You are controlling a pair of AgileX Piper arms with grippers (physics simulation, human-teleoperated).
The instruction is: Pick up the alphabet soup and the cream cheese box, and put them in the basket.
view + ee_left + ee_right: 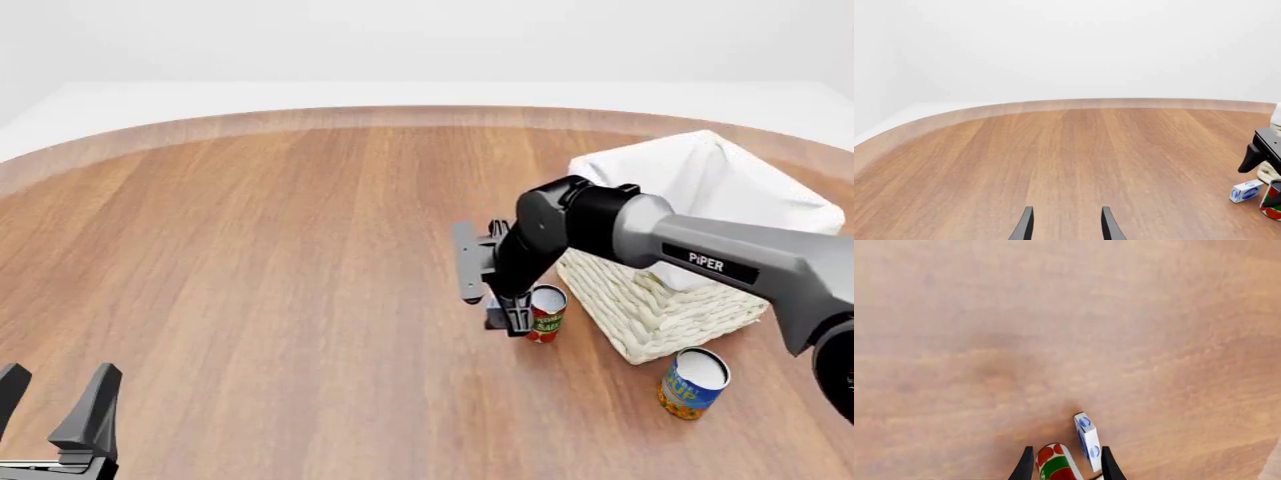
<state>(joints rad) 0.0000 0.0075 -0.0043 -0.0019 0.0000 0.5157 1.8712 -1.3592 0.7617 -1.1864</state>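
The cream cheese box (1087, 441), pale blue and white, lies on the table between my right gripper's (1067, 469) open fingers, close to one finger. A red and green can (1056, 463) stands between the fingers beside it. In the front view the right gripper (515, 320) points down next to that can (546, 312), and the box is hidden behind it. The alphabet soup (694, 382) stands apart, in front of the basket (667, 300). My left gripper (54, 405) is open and empty at the near left. The left wrist view also shows the box (1245, 191).
The right arm's black wrist (470, 262) hangs over the table left of the basket. The table's curved far edge (400, 115) runs across the back. In the left wrist view the red and green can (1272, 201) stands at the frame's edge beside the box.
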